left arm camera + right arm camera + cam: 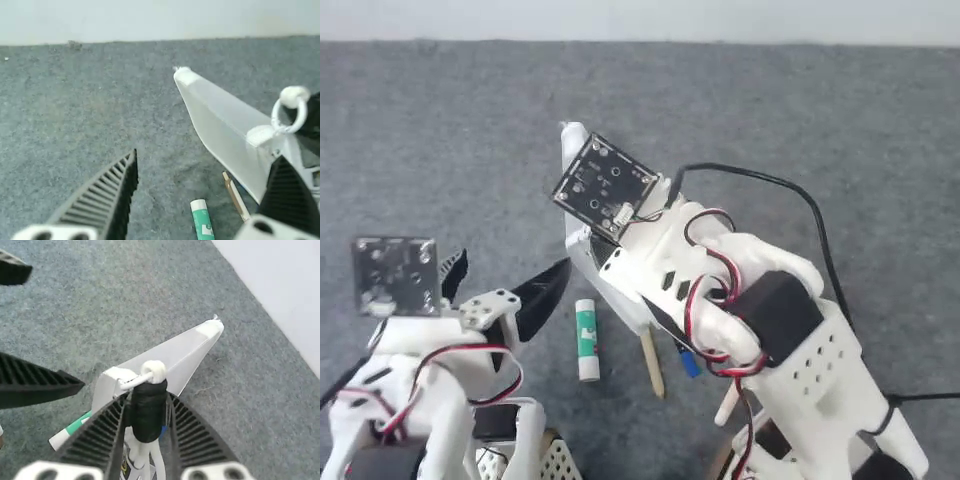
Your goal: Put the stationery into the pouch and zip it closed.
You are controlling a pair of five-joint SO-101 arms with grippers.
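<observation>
**A:** Where is the pouch (225, 125)?

**B:** Over about the middle of the desk (440, 130), in front of the right arm. It is white and long. Its long axis runs from the right hand (146, 405) out toward the far edge of the desk, and its narrow corner points at that edge. It hangs in the air, thin side down, rather than lying flat.

**A:** And the right hand itself?

**B:** Clenched. Its two ribbed fingers press from either side on a black tab (147, 412) at the pouch's near end, with a white ring (290, 107) hanging off it. That is probably the zip pull, though the fingers cover too much of it to be sure.

**A:** The left hand?

**B:** The left hand (510, 264) is released, its fingers spread wide with nothing between them. It sits toward the near left corner of the desk, just beside the pouch's near end.

**A:** Any stationery on the desk?

**B:** A glue stick (587, 340), white with a green band, lies flat between the two arms, close to the near edge. Its length runs near edge to far edge, roughly in line with the pouch. Just beside it, nearer the right arm, a wooden stick (653, 365) lies almost the same way, slightly tilted. A small blue item (688, 362) shows under the right arm, and I cannot tell what it is.
</observation>
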